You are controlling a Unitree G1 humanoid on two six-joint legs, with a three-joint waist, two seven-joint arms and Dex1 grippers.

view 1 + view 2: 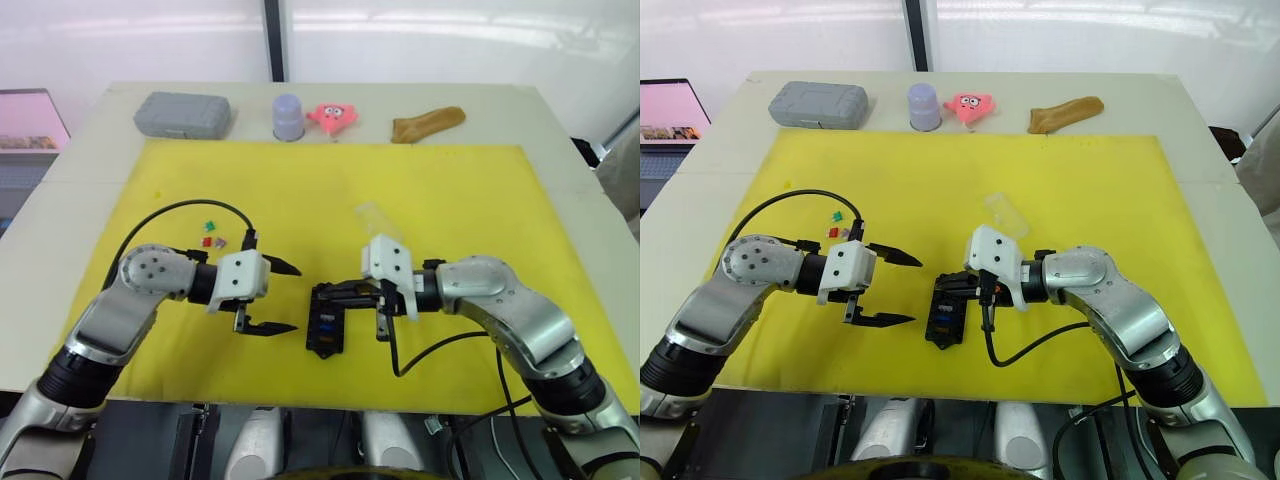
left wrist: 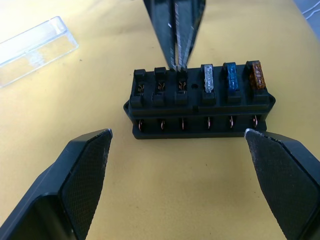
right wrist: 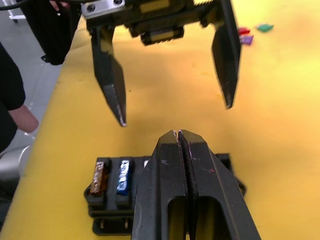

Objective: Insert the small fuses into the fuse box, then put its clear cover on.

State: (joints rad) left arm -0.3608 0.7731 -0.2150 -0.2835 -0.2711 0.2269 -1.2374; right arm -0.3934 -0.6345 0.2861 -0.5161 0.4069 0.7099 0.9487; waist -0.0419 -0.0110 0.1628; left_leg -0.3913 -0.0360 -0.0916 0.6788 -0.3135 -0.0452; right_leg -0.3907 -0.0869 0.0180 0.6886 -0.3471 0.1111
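Observation:
The black fuse box lies on the yellow mat near its front edge. Three of its slots hold fuses: a whitish one, a blue one and a brown one. My right gripper is shut, its tip just above an empty slot beside the whitish fuse; I see nothing between its fingers. My left gripper stands open just left of the box, facing it. Loose small fuses, green, red and greyish, lie behind my left wrist. The clear cover lies behind the box.
Along the table's far edge stand a grey case, a lavender cup, a pink toy and a brown object. A laptop sits off the table's left. A person's hand shows beside the table's edge.

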